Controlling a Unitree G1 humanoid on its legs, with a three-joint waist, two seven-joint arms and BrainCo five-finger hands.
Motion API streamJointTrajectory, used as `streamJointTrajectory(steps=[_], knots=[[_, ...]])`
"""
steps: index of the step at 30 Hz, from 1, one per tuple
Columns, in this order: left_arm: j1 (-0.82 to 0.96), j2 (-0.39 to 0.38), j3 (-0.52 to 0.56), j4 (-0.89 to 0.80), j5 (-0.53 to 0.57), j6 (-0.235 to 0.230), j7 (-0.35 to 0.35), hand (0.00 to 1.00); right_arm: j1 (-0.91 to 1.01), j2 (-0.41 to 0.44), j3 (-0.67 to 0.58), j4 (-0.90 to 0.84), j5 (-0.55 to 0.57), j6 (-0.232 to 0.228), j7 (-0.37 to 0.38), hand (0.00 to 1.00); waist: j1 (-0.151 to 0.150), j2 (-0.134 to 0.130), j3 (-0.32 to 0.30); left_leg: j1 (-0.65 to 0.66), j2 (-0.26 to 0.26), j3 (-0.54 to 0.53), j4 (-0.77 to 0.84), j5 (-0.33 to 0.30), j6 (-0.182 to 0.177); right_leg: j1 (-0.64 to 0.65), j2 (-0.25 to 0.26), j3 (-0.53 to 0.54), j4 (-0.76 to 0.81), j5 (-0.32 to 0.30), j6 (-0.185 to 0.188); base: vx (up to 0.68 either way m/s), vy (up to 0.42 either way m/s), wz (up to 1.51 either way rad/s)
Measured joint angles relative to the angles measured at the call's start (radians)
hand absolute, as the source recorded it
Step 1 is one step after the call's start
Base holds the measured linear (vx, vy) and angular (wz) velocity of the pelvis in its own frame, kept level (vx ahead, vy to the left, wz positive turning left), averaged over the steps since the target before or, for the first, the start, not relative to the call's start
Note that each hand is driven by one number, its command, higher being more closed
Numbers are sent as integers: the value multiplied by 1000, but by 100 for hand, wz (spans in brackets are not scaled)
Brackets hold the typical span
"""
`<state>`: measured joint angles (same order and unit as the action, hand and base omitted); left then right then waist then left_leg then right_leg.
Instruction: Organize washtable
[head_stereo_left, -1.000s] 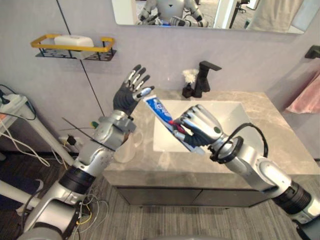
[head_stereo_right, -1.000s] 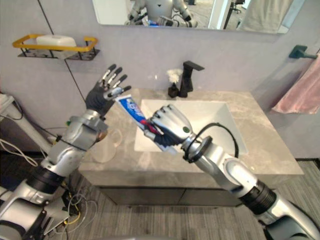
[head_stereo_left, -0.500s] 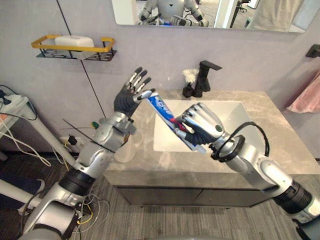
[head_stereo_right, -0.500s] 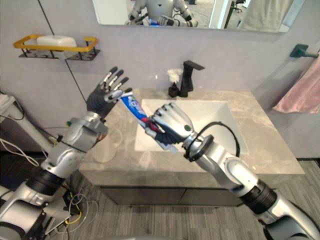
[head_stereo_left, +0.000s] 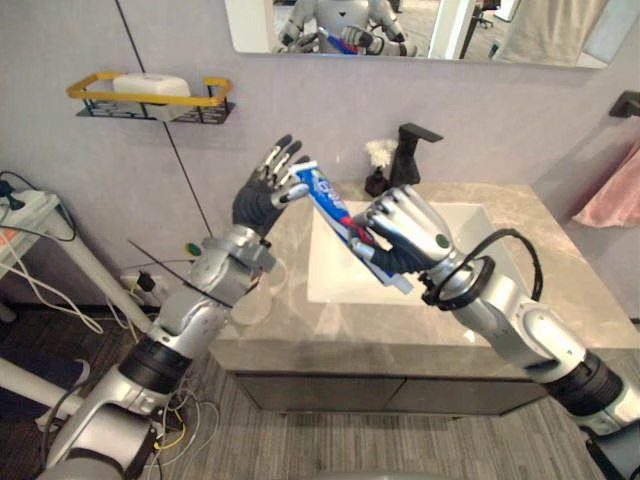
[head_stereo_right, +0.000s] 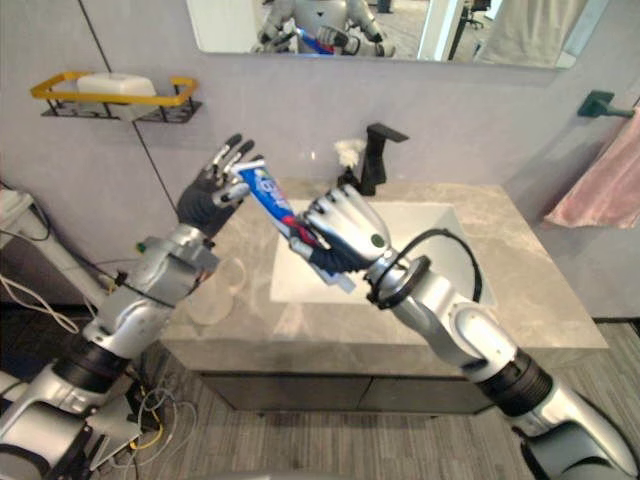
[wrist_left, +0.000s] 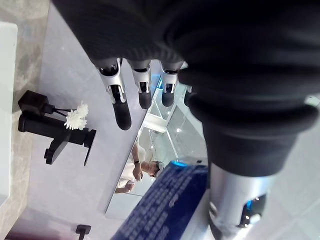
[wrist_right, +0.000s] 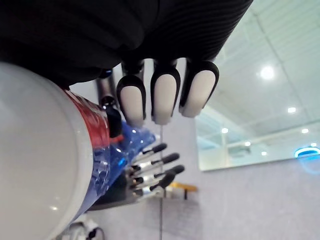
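Both head eyes are looking down on the washtable (head_stereo_left: 530, 215) from slightly offset spots, while the wrist cameras are shooting from very close, each catching the toothpaste tube (wrist_left: 165, 195)

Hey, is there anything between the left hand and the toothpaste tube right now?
Nothing visible. The right hand holds the toothpaste tube up, and its upper end sits right beside the open fingers of the left hand.

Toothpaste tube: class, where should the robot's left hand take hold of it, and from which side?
Probably the bare upper part of the toothpaste tube, above the right hand, whose fingers are curled round its lower half. The tube slants up toward the open left hand, so that hand should close in from the robot's left side.
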<state>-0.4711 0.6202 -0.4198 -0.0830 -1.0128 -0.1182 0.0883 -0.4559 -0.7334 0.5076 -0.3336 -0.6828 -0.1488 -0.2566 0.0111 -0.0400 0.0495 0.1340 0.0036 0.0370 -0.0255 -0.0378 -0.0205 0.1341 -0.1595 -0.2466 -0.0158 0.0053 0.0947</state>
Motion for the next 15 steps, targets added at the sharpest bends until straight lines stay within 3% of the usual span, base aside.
streamJointTrajectory(steps=[15], knots=[[-2,3,-62,-88,-20,2,-2,0,-54,0,21,40,1,-1,0,100,-1,0,1,9,-2,-7,-32,20,-1,1,-1,-7,-6,0,0,-7,-4,1]])
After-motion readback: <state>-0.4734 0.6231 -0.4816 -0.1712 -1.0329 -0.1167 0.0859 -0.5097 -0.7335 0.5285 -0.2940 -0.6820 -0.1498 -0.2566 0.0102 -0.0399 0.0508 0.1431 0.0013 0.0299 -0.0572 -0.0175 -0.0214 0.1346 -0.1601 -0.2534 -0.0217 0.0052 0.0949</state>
